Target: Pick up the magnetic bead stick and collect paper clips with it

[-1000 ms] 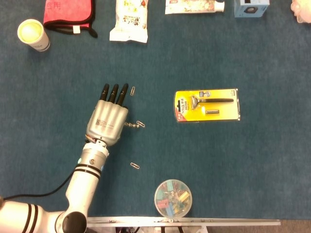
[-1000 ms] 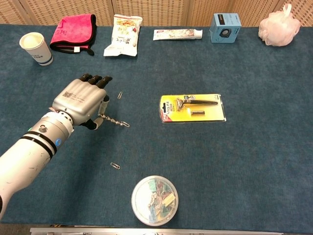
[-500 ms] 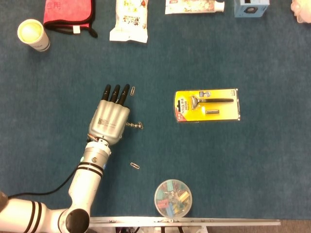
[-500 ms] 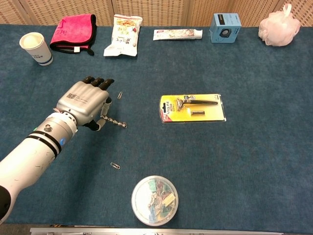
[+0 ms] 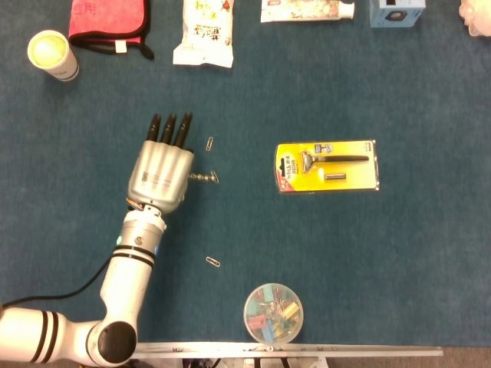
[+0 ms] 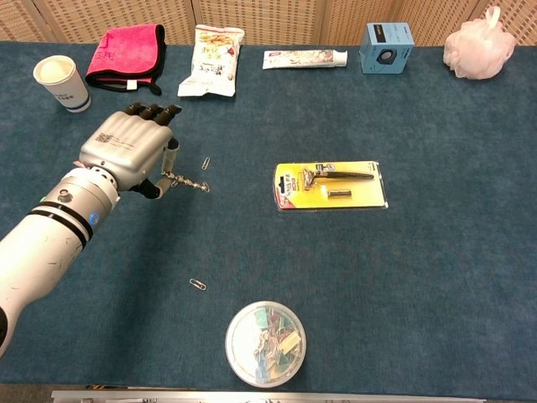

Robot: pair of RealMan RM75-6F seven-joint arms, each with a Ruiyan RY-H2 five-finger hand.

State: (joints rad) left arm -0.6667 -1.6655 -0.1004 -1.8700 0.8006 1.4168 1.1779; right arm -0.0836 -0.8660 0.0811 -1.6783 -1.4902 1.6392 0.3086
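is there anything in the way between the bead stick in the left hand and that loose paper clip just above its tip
Nothing visible. The left hand holds the bead stick, and only bare blue table lies between its tip and the paper clip just beyond it. The razor pack sits well off to the side.
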